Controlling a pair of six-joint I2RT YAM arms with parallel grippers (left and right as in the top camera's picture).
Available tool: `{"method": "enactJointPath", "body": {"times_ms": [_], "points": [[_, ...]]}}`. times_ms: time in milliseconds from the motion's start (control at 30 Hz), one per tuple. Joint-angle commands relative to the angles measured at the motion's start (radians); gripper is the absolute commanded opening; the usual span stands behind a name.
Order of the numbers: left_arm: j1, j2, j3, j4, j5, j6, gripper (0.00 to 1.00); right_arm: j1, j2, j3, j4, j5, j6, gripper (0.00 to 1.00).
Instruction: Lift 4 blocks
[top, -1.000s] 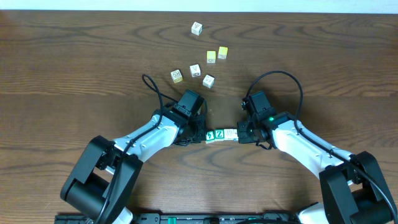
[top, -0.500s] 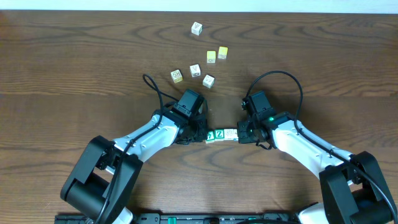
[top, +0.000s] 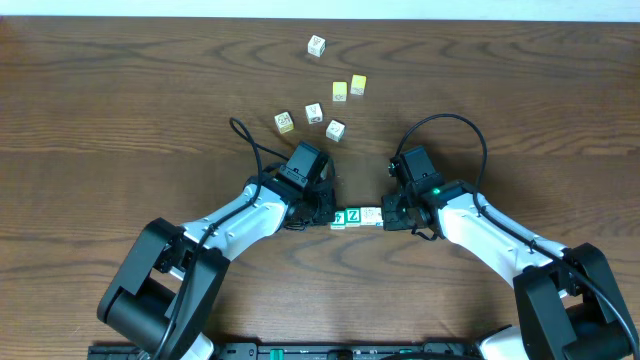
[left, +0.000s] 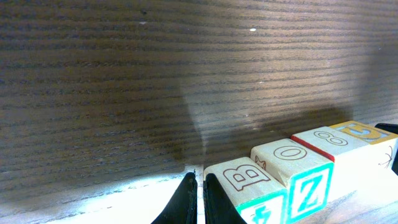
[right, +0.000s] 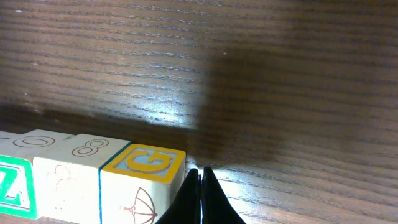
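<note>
Left wrist view: the left pincer (left: 199, 186) is shut tight, with nothing between its fingers. Its tip sits right against the B block (left: 245, 177), which is one end of the row of four blocks (top: 357, 216). Next come the Z block (left: 300, 169) and the 8 block (left: 326, 138). The G block (right: 144, 163) is at the far end. The right pincer (right: 200, 180) is shut and empty too, and it sits right against the G block.

So the two arms look like they are squeezing the row from both ends. The row is still on the worktop (top: 120, 120). The two yellow cubes (top: 349, 88) and the pale cubes (top: 312, 112) lie well apart, farther back.

The next move is a small shift of the left pincer. The right arm should stay still while the left one moves, and both should push inward all the way. If one lets go a little, the middle blocks could come loose.
</note>
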Motion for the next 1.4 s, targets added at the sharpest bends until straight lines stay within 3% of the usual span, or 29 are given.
{"method": "enactJointPath", "body": {"times_ms": [0, 200, 467, 900, 1367], "points": [[0.003, 0.013, -0.009, 0.008, 0.009, -0.001, 0.07, -0.005, 0.008, -0.001, 0.003, 0.008, 0.003, 0.01], [0.003, 0.013, -0.009, 0.005, 0.005, -0.001, 0.07, -0.005, 0.008, -0.001, 0.002, 0.008, 0.003, 0.01], [0.005, 0.013, -0.009, -0.110, -0.161, -0.005, 0.07, -0.005, 0.008, -0.001, 0.002, 0.009, 0.003, 0.01], [-0.006, -0.004, -0.009, -0.238, -0.167, -0.005, 0.07, -0.005, 0.008, -0.001, 0.000, 0.010, 0.003, 0.01], [-0.105, -0.138, -0.009, -0.230, -0.167, -0.040, 0.07, -0.005, 0.008, -0.001, -0.001, 0.009, 0.003, 0.01]]}}
